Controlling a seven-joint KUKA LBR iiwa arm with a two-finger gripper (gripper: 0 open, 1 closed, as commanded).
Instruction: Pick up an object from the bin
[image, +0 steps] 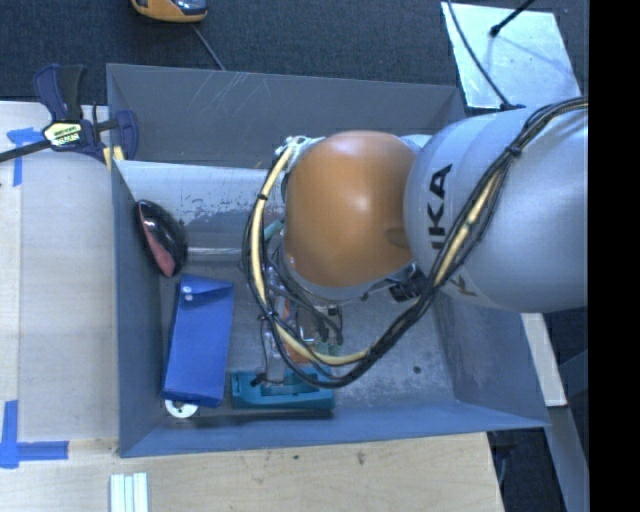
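We see the gripper (272, 376) low over the teal, flat, oblong piece (290, 392) at six o'clock, hard against the bin's (300, 120) near wall; spread or pinching, we cannot tell. Danger: it slips flat along that wall, or we clip the blue box (200, 342) at eight o'clock.

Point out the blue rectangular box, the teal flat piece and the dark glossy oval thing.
blue rectangular box (200, 345): camera view, middle of its top face.
teal flat piece (300, 394): camera view, its right half.
dark glossy oval thing (160, 236): camera view, its centre.
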